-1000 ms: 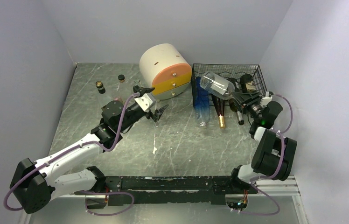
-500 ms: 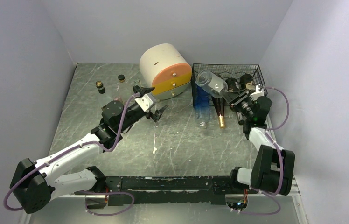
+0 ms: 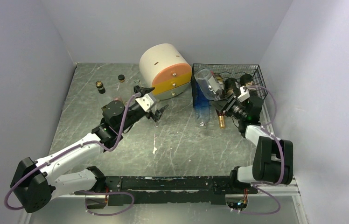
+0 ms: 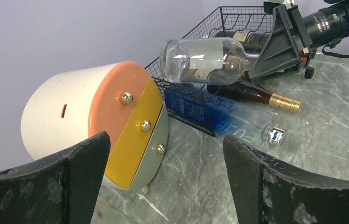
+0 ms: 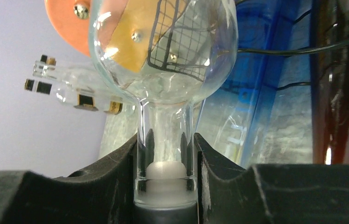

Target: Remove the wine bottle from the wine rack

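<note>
A clear glass wine bottle hangs in the air over the left front of the black wire-mesh wine rack, its base pointing up and left. My right gripper is shut on its neck; in the right wrist view the corked neck sits pinched between the two black pads. The bottle also shows in the left wrist view, above the rack's mesh front. My left gripper stands open and empty beside the drawer unit, left of the rack.
A cream-and-orange drum drawer unit stands left of the rack. A blue bottle and a dark bottle with a gold cap stick out of the rack's front onto the table. Two small bottles stand at the back left.
My right arm has swung left and forward with the clear bottle, whose base has tipped up and toward the rack's left side. The left arm has stayed put.
</note>
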`<control>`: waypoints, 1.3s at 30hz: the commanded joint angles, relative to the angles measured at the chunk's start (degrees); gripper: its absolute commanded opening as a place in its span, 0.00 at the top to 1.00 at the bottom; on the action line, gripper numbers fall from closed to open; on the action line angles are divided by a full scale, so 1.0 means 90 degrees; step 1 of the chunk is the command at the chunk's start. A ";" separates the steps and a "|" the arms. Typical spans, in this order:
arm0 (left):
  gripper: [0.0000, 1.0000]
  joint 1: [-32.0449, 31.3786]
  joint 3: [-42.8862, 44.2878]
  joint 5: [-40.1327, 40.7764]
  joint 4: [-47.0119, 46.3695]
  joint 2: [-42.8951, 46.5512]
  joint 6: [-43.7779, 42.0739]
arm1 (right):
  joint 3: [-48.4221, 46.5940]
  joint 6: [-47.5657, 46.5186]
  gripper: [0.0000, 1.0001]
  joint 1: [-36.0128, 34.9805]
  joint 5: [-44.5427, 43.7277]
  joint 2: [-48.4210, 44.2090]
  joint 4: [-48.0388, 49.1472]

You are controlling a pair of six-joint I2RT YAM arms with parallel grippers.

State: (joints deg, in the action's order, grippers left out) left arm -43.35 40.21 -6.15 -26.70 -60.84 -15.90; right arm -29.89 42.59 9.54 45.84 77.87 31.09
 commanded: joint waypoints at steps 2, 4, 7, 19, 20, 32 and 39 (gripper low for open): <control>0.06 -0.0050 0.0059 0.0126 -0.0093 -0.0078 -0.0086 | -0.0144 -0.0107 0.84 -0.0097 0.0481 0.0619 -0.0150; 0.06 -0.0042 0.0055 0.0130 -0.0108 -0.0085 -0.0079 | -0.0244 0.0033 0.82 -0.0121 0.0595 0.0825 0.0029; 0.06 -0.0042 0.0047 0.0150 -0.0106 -0.0092 -0.0089 | -0.0394 0.0107 0.79 -0.0173 0.0695 0.1005 0.0081; 0.05 -0.0049 0.0061 0.0110 -0.0093 -0.0076 -0.0030 | -0.0649 0.0207 0.53 -0.0337 0.0581 0.1246 0.0103; 0.04 -0.0051 0.0062 0.0104 -0.0098 -0.0076 -0.0022 | -0.0696 0.0231 0.48 -0.0337 0.0630 0.1306 0.0146; 0.03 -0.0048 0.0046 0.0130 -0.0110 -0.0094 -0.0013 | -0.1218 0.0233 0.28 -0.0334 0.0831 0.1832 0.0149; 0.03 -0.0049 0.0070 0.0064 -0.0076 -0.0129 0.0014 | -0.1449 0.0103 0.17 -0.0333 0.0859 0.1779 -0.0156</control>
State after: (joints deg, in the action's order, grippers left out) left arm -43.35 40.21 -5.58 -26.70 -61.69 -16.08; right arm -41.06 44.80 6.37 53.87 93.91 31.31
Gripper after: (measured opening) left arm 0.970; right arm 0.822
